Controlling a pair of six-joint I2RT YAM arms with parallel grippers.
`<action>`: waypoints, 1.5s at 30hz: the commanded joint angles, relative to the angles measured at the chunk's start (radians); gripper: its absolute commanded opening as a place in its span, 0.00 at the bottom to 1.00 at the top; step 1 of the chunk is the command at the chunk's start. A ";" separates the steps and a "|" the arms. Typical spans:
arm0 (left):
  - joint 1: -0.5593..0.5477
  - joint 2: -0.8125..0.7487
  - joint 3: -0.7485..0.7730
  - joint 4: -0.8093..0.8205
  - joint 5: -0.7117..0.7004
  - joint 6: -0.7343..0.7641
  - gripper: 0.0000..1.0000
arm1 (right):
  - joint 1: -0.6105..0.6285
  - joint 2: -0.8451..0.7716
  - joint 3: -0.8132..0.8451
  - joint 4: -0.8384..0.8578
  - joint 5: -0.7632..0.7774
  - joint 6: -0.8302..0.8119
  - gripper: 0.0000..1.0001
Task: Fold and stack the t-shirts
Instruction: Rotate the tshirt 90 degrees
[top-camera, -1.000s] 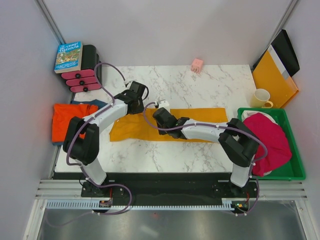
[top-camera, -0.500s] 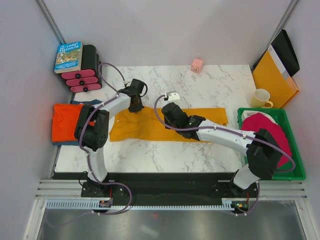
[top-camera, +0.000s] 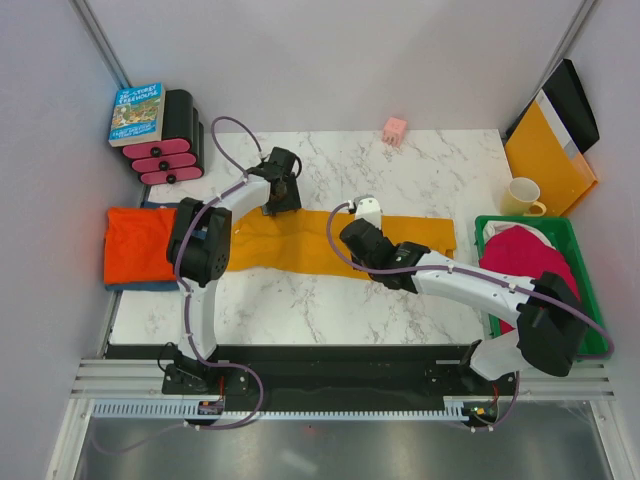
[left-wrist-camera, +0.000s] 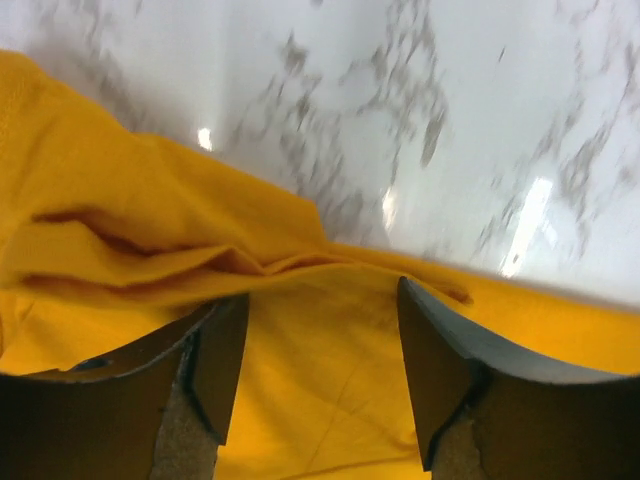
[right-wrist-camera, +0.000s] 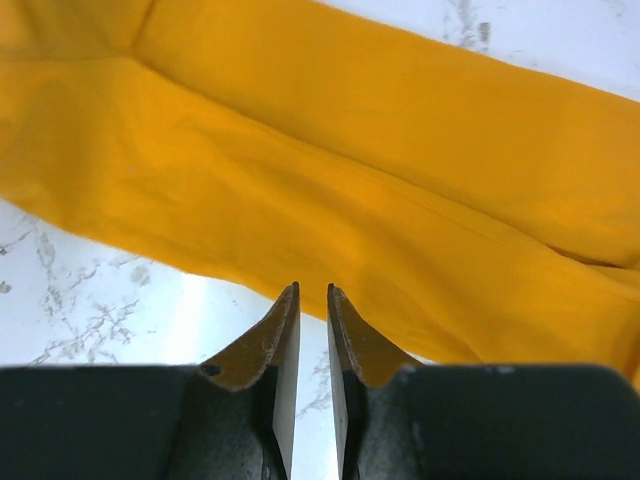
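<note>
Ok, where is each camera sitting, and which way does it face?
Top external: above, behind the bases, facing down on the table; left arm and right arm show.
Left wrist: faces down at the mustard-yellow shirt; open left gripper shows.
Right wrist: faces down at the shirt's edge; near-shut right gripper shows.
Shared: all see that shirt.

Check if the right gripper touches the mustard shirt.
Cannot tell. In the right wrist view the right gripper overlaps the mustard shirt at its edge; neither contact nor gap shows.
</note>
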 joint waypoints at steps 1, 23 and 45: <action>-0.006 -0.217 -0.163 0.067 -0.035 -0.013 0.72 | -0.075 -0.102 -0.041 -0.043 0.069 0.021 0.25; -0.113 -0.401 -0.574 0.111 0.149 -0.142 0.66 | -0.339 -0.092 -0.255 -0.174 0.066 0.268 0.11; -0.029 -0.352 -0.559 0.027 0.192 -0.188 0.63 | -0.806 -0.095 -0.225 -0.272 -0.078 0.193 0.12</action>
